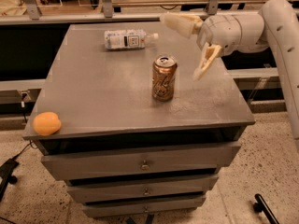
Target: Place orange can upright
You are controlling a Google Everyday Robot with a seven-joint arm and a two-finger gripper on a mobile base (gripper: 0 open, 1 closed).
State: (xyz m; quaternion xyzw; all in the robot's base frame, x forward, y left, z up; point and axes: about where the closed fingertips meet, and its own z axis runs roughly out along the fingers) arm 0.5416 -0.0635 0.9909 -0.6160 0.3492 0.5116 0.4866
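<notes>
The orange can (164, 78) stands upright near the middle of the grey cabinet top (93, 92), silver pull-tab top facing up. My gripper (183, 45) is open, to the right of the can and a little above it, not touching it. One cream finger (181, 22) points left behind the can, the other finger (205, 63) hangs down to the can's right. The white arm (275, 27) comes in from the right edge.
A clear plastic bottle with a white label (127, 38) lies on its side at the back of the top. A round orange fruit (46, 123) sits at the front left corner. Drawers (140, 164) are below. A rail runs behind the cabinet.
</notes>
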